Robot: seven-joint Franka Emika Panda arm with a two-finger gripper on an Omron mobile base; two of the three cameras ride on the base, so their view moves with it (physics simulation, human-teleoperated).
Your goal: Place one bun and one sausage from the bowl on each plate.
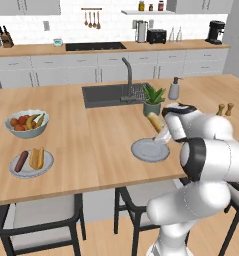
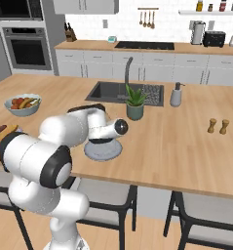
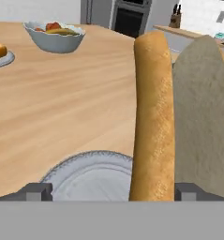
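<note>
Golden-orange hot-dog bun (image 3: 153, 117) stands right between the pincer's (image 1: 163, 134) fingers, which are spread wide apart, its long axis running away along the hand, tilted above the empty pale grey-blue plate (image 1: 147, 151) on the wooden desk (image 1: 101, 145)

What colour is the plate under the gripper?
Pale grey-blue plate, clearest in the left base view.

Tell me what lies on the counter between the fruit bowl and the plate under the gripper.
Bare wood. In the left base view, nothing lies between the fruit bowl and the plate; the hand view shows that stretch bare too.
</note>
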